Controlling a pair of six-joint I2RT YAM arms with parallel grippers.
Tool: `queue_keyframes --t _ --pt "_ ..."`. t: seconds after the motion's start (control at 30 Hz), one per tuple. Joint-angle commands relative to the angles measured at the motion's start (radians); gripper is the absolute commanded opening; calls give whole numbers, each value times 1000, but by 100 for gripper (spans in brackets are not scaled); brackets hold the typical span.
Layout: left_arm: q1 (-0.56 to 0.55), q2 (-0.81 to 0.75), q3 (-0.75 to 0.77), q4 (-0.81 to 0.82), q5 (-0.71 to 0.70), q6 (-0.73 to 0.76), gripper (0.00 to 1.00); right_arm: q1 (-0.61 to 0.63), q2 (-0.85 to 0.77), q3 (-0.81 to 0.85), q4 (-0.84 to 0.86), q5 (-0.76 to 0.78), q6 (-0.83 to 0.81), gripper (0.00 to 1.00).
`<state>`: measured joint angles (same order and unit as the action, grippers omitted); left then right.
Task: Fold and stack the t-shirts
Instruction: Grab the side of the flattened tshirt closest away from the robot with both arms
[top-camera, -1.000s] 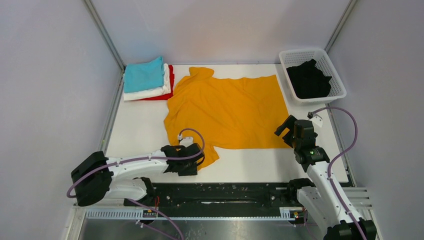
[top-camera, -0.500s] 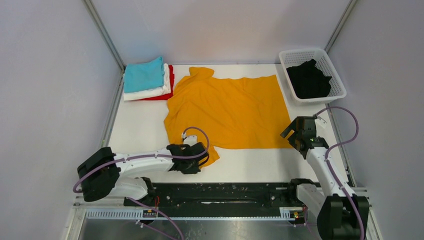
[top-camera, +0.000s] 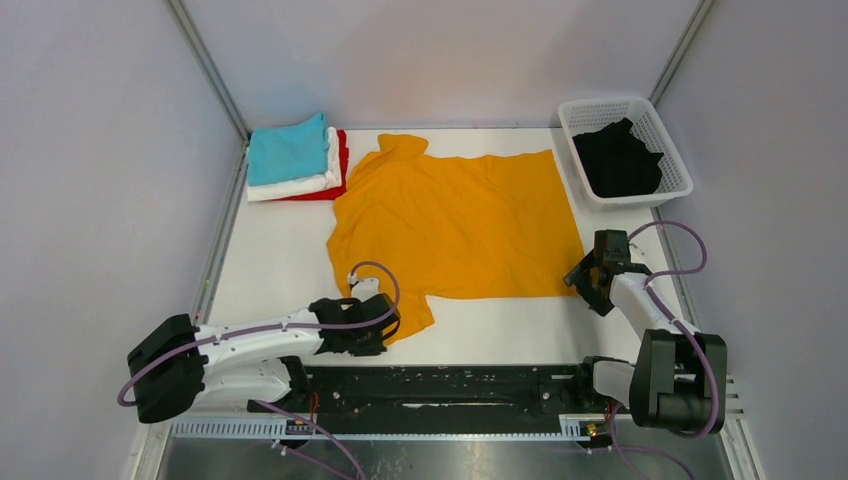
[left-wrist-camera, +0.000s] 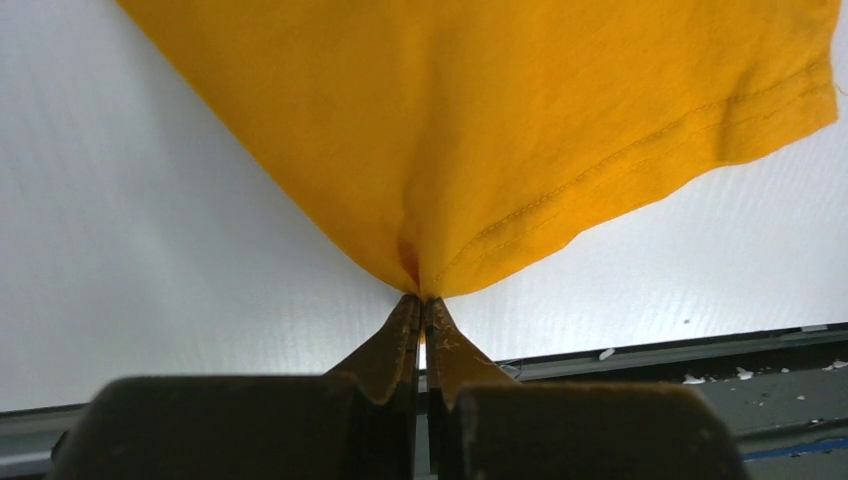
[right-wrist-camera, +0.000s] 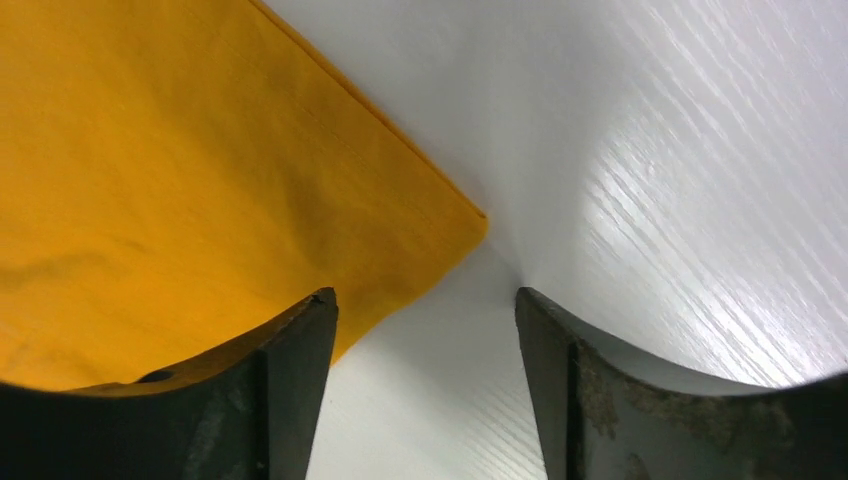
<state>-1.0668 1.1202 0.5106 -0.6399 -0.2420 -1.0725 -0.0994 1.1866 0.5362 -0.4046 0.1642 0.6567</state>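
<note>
Orange t-shirt (top-camera: 455, 225) lies spread flat in the middle of the white table (top-camera: 280, 260), its long axis running left to right. The neck end points left and the straight bottom hem points right. One sleeve sticks out at the far left, the other at the near left.

The left claw (top-camera: 388, 326) is pressed together on the edge of the near sleeve. In the left wrist view its tips (left-wrist-camera: 421, 305) meet on a small peak of cloth beside the stitched sleeve hem, and the orange t-shirt (left-wrist-camera: 500, 120) fans out from there. The right claw (top-camera: 581, 281) sits low at the shirt's near right corner with its jaws spread. In the right wrist view that corner of the shirt (right-wrist-camera: 180, 180) lies between the two fingers (right-wrist-camera: 425, 300), nearer the right one, and bare table shows under the right one.

At the far left corner sits a folded pile: a teal t-shirt (top-camera: 288, 150) on top, a white t-shirt (top-camera: 300, 185) under it, and a red t-shirt (top-camera: 342, 160) at the bottom. At the far right a white basket (top-camera: 682, 178) holds a crumpled black t-shirt (top-camera: 618, 160). Pale grey walls with metal posts close in the table on three sides.
</note>
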Motion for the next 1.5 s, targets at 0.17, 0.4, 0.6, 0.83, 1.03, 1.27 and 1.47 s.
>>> queue_keyframes --t 0.17,0.4,0.6,0.83,1.03,1.27,1.47 --pt "-4 -58 -23 -104 -43 -25 0 -6 115 11 83 -46 22 56" --pt "-4 -76 -3 -139 -55 -30 0 -6 123 10 92 -29 20 21" --pt "-4 -134 5 -187 -33 -42 0 -6 23 -7 25 -71 5 5" --pt "-4 -304 -52 -256 13 -115 0 -6 -255 -82 -170 -78 7 6" --pt "-5 -421 -86 -254 57 -130 0 -6 -427 -158 -206 -161 54 6" --pt "-3 -348 -48 -8 72 -16 0 -6 -422 -107 -215 -191 20 7" --pt "116 -138 129 92 91 127 0 -5 -359 -41 -213 -217 -19 6"
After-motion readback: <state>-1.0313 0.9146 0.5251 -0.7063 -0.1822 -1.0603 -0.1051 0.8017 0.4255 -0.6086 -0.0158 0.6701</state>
